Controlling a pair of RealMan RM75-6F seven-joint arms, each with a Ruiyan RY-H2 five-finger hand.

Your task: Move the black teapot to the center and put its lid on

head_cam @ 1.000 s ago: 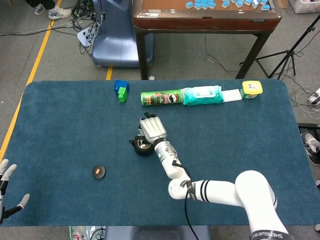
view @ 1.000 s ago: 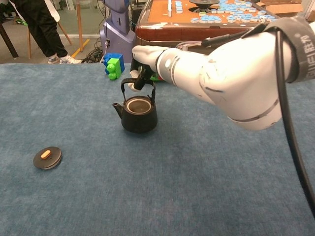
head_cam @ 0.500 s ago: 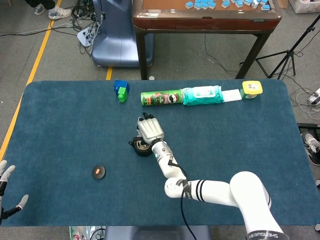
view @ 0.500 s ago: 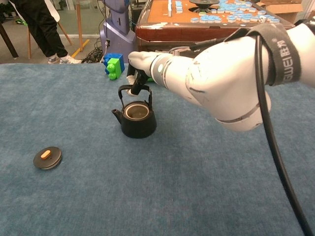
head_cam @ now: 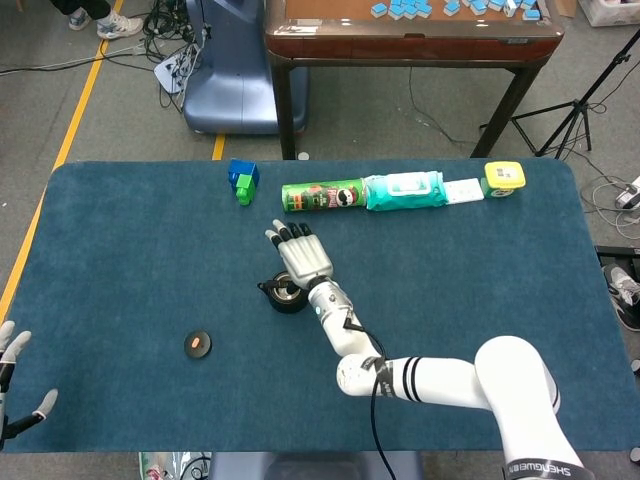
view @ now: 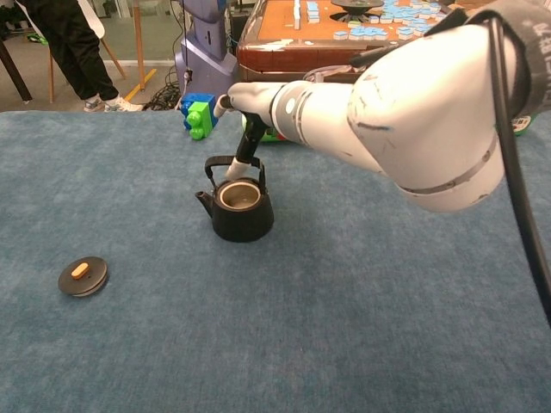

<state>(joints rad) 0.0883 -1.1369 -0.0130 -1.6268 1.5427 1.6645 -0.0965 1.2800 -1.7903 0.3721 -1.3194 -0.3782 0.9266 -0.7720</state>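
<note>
The black teapot [head_cam: 285, 294] [view: 242, 207] stands upright and lidless on the blue table, near its middle, with its handle raised. My right hand [head_cam: 299, 257] [view: 256, 100] hovers just over it with fingers spread forward. One digit [view: 245, 148] hangs down beside the handle, and the hand holds nothing. The black lid [head_cam: 197, 344] [view: 83, 275], with an orange knob, lies flat on the cloth to the teapot's front left. My left hand [head_cam: 14, 398] shows only at the bottom-left edge of the head view, off the table, fingers apart and empty.
Along the far edge lie blue and green blocks [head_cam: 242, 180] [view: 199, 114], a green chip can [head_cam: 322, 196], a teal wipes pack [head_cam: 405, 190] and a yellow-lidded tub [head_cam: 504, 178]. A wooden table with tiles stands behind.
My right hand has let go of the teapot handle and spread its fingers. The teapot, shifted slightly toward the front beforehand, now rests still on the cloth.
</note>
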